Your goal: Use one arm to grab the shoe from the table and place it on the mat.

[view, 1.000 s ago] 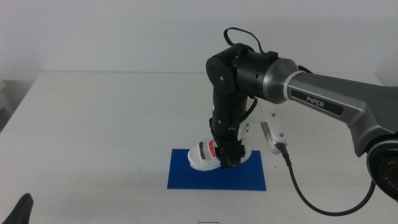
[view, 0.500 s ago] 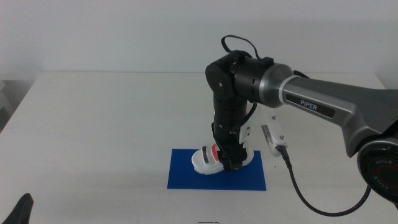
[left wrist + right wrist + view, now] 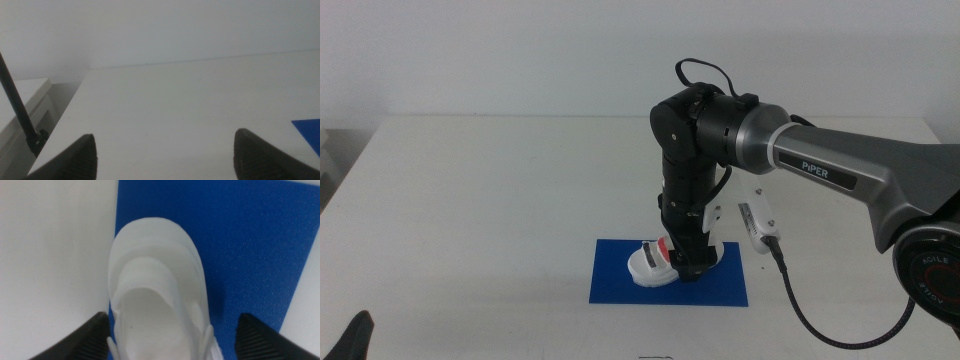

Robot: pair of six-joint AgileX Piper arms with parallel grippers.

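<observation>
The idle left gripper (image 3: 355, 335) waits at the table's (image 3: 470, 200) near edge, jaws spread. On the blue mat (image 3: 620, 285) beyond, the right gripper (image 3: 685, 262) stands over the white sandal (image 3: 650, 264), jaws spread on either side.

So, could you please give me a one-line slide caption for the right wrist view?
Right pincer open around the white shoe over the blue mat.

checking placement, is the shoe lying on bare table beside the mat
No, the shoe sits over the blue mat, under the right gripper.
</observation>
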